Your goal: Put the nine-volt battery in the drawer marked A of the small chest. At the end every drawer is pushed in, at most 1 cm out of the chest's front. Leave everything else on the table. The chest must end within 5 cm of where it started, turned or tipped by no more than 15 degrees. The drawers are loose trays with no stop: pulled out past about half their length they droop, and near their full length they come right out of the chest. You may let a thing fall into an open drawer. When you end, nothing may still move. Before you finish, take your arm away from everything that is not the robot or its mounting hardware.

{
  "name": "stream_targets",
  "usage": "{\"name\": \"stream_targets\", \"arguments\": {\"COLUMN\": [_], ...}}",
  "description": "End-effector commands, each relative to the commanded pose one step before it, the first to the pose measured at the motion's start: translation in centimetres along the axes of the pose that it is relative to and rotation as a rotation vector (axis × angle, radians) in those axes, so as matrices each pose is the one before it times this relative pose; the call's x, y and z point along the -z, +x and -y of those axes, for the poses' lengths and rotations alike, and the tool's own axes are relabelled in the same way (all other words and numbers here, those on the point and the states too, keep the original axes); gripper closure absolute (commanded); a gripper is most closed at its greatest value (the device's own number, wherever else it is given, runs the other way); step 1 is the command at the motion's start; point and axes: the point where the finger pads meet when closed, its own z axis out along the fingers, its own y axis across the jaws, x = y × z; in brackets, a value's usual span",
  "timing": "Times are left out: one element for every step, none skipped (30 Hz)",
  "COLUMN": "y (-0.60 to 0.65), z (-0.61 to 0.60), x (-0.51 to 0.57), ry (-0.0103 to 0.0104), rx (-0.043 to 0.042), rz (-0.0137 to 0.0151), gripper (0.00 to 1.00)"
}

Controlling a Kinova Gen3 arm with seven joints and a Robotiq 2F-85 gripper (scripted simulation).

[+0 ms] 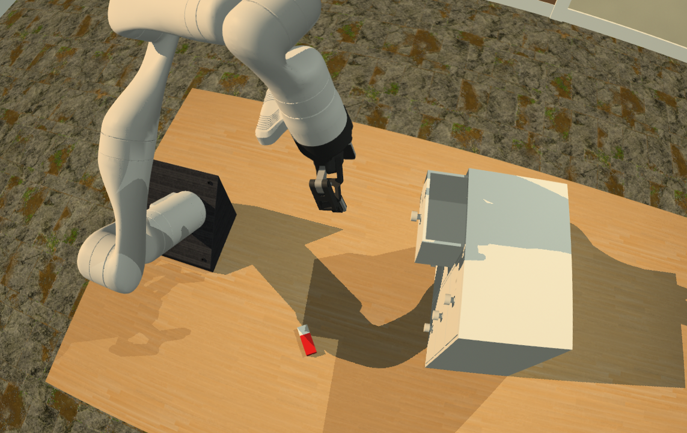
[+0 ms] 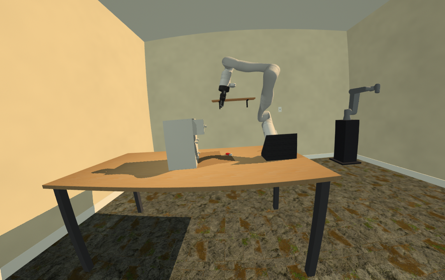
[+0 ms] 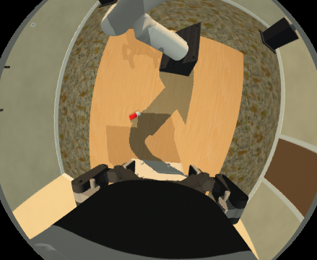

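The nine-volt battery (image 1: 307,340) (image 2: 228,153) (image 3: 135,115), red with a pale end, lies flat on the wooden table (image 1: 184,355) (image 2: 252,174) in front of the chest. The small cream chest (image 1: 512,279) (image 2: 180,149) stands upright. Its top drawer (image 1: 442,215) (image 2: 199,126) is pulled partly out and looks empty. The lower drawers (image 1: 445,301) are pushed in. I cannot read the drawer marks. My gripper (image 1: 329,201) (image 2: 221,104) (image 3: 162,169) is open and empty. It points down, high above the table, to the left of the open drawer and well away from the battery.
The arm's black mounting block (image 1: 200,215) (image 2: 279,146) stands at the table's left end. A second arm on a black pedestal (image 2: 346,139) stands on the floor beyond the table. A wall shelf (image 2: 238,99) hangs behind my gripper.
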Motion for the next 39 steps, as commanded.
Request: {"name": "stream_targets", "arguments": {"y": [-0.853,-0.005,-0.002,-0.005,-0.011,0.000,0.000,-0.008,-0.006,-0.004,-0.003,-0.001,0.000,0.000,0.001,0.001,0.001,0.002,0.002,0.001,0.001,0.001,0.000,0.000,0.001,0.001,0.000,0.000,0.000,0.000,0.000,0.000,0.000,0.000,0.000,0.000,0.000,0.000,0.000], "z": [0.581,0.008,0.012,0.004,-0.010,0.000,0.000,-0.008,-0.005,-0.003,-0.001,0.000,0.002,0.002,0.003,0.003,0.003,0.003,0.003,0.003,0.002,0.002,0.000,0.000,0.002,0.001,0.001,0.001,0.000,0.000,0.000,0.000,0.000,0.000,0.000,0.000,0.000,0.000,0.000], "x": [0.049,0.061,0.062,0.052,0.037,0.000,0.000,0.037,0.036,0.035,0.034,0.032,0.030,0.028,0.026,0.023,0.021,0.018,0.016,0.013,0.011,0.009,0.000,0.000,0.007,0.005,0.003,0.002,0.001,0.000,0.000,0.000,0.000,0.000,0.000,0.000,0.000,0.000,0.000], "ry": [-0.00731,-0.00010,-0.00014,-0.00004,0.00014,0.00000,0.00000,0.00010,0.00006,0.00003,0.00001,-0.00001,-0.00002,-0.00003,-0.00003,-0.00004,-0.00004,-0.00004,-0.00003,-0.00003,-0.00003,-0.00002,0.00000,0.00000,-0.00002,-0.00001,-0.00001,-0.00001,0.00000,0.00000,0.00000,0.00000,0.00000,0.00000,0.00000,0.00000,0.00000,0.00000,0.00000], "rx": [-0.00516,0.00009,0.00012,0.00001,-0.00018,0.00000,0.00000,-0.00012,-0.00008,-0.00004,-0.00001,0.00001,0.00003,0.00004,0.00005,0.00006,0.00006,0.00006,0.00005,0.00005,0.00004,0.00003,0.00000,0.00000,0.00003,0.00002,0.00001,0.00001,0.00000,0.00000,0.00000,0.00000,0.00000,0.00000,0.00000,0.00000,0.00000,0.00000,0.00000], "rz": [-0.05050,-0.01641,-0.01558,-0.01481,-0.01407,0.00000,0.00000,-0.01321,-0.01234,-0.01147,-0.01060,-0.00973,-0.00888,-0.00803,-0.00721,-0.00640,-0.00562,-0.00488,-0.00416,-0.00349,-0.00286,-0.00228,0.00000,0.00000,-0.00175,-0.00128,-0.00088,-0.00054,-0.00029,-0.00011,-0.00002,0.00000,0.00000,0.00000,0.00000,0.00000,0.00000,0.00000,0.00000], "gripper": [0.00,0.00,0.00,0.00,0.00,0.00,0.00,0.00,0.00,0.00,0.00,0.00,0.00,0.00,0.00,0.00,0.00,0.00,0.00,0.00,0.00,0.00,0.00,0.00,0.00,0.00,0.00,0.00,0.00,0.00,0.00,0.00,0.00,0.00,0.00,0.00,0.00,0.00,0.00]}}
